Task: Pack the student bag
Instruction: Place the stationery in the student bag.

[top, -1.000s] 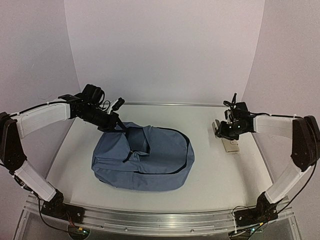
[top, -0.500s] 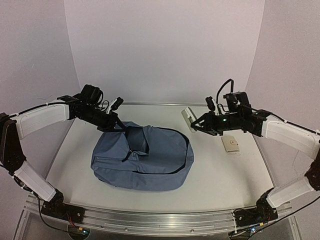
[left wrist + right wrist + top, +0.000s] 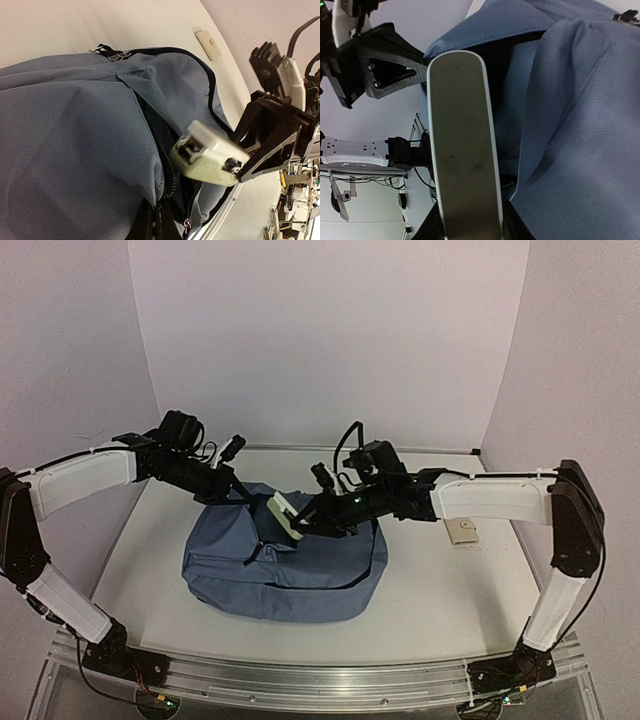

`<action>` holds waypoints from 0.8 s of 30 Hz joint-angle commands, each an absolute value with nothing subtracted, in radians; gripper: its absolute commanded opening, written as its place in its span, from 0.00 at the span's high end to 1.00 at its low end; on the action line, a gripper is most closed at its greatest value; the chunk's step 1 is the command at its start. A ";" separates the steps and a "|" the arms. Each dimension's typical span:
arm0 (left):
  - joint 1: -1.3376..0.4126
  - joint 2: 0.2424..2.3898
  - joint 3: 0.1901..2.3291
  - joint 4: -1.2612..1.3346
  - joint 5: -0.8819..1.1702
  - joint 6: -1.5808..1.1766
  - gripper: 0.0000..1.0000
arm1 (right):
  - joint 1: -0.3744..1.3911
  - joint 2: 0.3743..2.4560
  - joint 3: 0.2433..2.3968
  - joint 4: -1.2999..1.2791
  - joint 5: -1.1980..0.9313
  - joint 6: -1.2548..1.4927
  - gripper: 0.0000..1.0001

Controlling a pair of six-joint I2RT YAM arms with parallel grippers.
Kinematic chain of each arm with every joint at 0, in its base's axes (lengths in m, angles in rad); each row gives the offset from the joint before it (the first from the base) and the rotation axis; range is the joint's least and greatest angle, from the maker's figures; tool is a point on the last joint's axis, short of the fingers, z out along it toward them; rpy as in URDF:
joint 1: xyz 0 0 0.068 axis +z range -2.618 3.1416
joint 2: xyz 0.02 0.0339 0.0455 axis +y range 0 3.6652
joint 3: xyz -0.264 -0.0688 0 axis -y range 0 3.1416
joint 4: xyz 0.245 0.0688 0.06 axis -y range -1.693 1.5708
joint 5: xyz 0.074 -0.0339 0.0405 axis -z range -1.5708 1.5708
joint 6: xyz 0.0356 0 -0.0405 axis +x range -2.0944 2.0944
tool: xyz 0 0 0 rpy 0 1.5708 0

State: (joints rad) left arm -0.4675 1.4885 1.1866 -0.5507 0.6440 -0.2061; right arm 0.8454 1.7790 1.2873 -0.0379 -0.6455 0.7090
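The student bag (image 3: 290, 570) lies left of centre on the table (image 3: 450, 590). The left gripper (image 3: 243, 497) is pinched tight on its far rim, lifting the mouth. The right gripper (image 3: 300, 515) has swung in from the far right with a cream stapler (image 3: 284, 512) clamped in its jaws, now just over the dark opening. A small beige flat piece (image 3: 462, 531) stays at the right.

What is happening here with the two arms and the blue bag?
The robot is packing the student bag, which lies on the table. The left arm holds the edge of the bag's opening in shut jaws, lifting it open. The right arm grips a small white object, perhaps a stapler, and holds it at the opening, not yet inside. A small beige item lies on the table beside the bag.
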 commanded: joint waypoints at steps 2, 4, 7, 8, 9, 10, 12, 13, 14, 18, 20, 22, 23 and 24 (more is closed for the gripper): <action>-0.456 1.413 1.196 -0.486 0.652 -0.187 1.00 | 0.868 1.869 1.390 0.034 -0.660 0.759 0.78; -0.456 1.413 1.197 -0.487 0.654 -0.186 1.00 | 0.881 1.908 1.414 0.032 -0.664 0.767 0.78; -0.456 1.414 1.197 -0.488 0.658 -0.185 1.00 | 0.912 1.959 1.451 0.031 -0.653 0.774 0.77; -0.456 1.415 1.197 -0.488 0.661 -0.184 1.00 | 0.918 1.971 1.458 0.032 -0.645 0.781 0.77; -0.456 1.416 1.199 -0.489 0.665 -0.184 1.00 | 0.921 1.987 1.465 0.032 -0.635 0.791 0.77; -0.456 1.416 1.198 -0.489 0.668 -0.183 1.00 | 0.922 2.001 1.477 0.032 -0.619 0.798 0.77; -0.456 1.418 1.197 -0.488 0.673 -0.183 1.00 | 0.926 2.022 1.504 0.032 -0.575 0.805 0.76; -0.456 1.419 1.197 -0.488 0.676 -0.183 1.00 | 0.926 2.034 1.517 0.031 -0.547 0.810 0.74; -0.456 1.420 1.198 -0.488 0.678 -0.183 1.00 | 0.926 2.045 1.536 0.031 -0.527 0.813 0.74; -0.456 1.424 1.197 -0.489 0.682 -0.184 1.00 | 0.928 2.092 1.601 0.026 -0.456 0.823 0.67; -0.456 1.424 1.198 -0.490 0.683 -0.184 1.00 | 0.928 2.109 1.621 0.020 -0.430 0.824 0.59; -0.456 1.423 1.198 -0.492 0.680 -0.182 1.00 | 0.929 2.102 1.626 0.012 -0.400 0.818 0.51; -0.456 1.423 1.198 -0.492 0.679 -0.182 1.00 | 0.929 2.096 1.625 0.004 -0.388 0.812 0.46; -0.456 1.422 1.198 -0.494 0.677 -0.181 1.00 | 0.929 2.083 1.623 -0.014 -0.371 0.805 0.42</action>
State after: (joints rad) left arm -0.4660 1.4704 1.1812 -0.5495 0.6517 -0.2051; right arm 0.9302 2.0971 1.5822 -0.0106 -0.4715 0.8175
